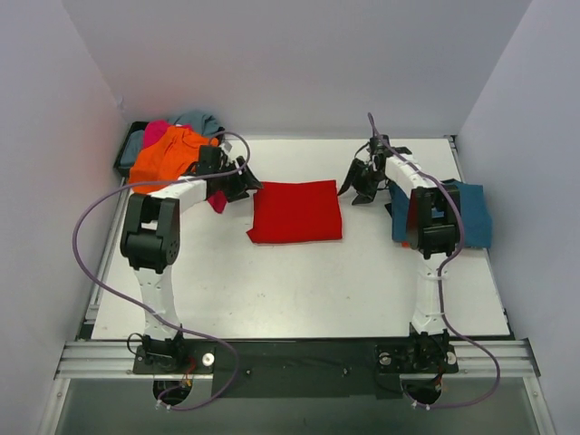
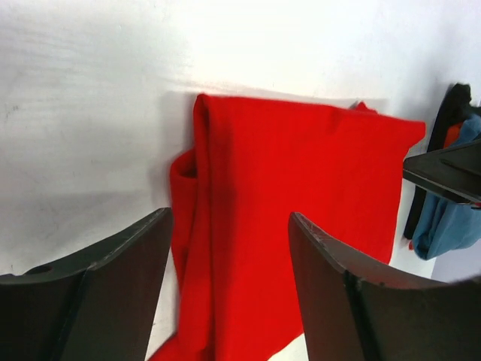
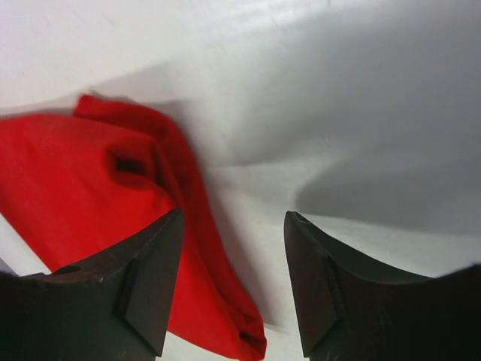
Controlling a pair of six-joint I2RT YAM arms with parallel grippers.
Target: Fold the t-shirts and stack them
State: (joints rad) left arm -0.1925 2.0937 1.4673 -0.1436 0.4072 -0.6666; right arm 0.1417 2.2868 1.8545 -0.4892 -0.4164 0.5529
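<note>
Lying folded at frame centre on the table, the red t-shirt sits between both grippers. Left gripper hovers at its left edge, jaws spread and empty; right gripper just to its right, likewise parted, holding nothing. Teal t-shirt lies at right edge.

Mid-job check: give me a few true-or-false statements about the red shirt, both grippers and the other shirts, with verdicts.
1. The red shirt lies folded mid-table. True.
2. The left gripper is shut on the red shirt. False: it is open at the shirt's left edge.
3. The right gripper is open and empty. True.
4. The teal shirt is stacked on the red one. False: it lies apart at the table's right edge.
5. The orange shirt sits in the back-left pile. True.
</note>
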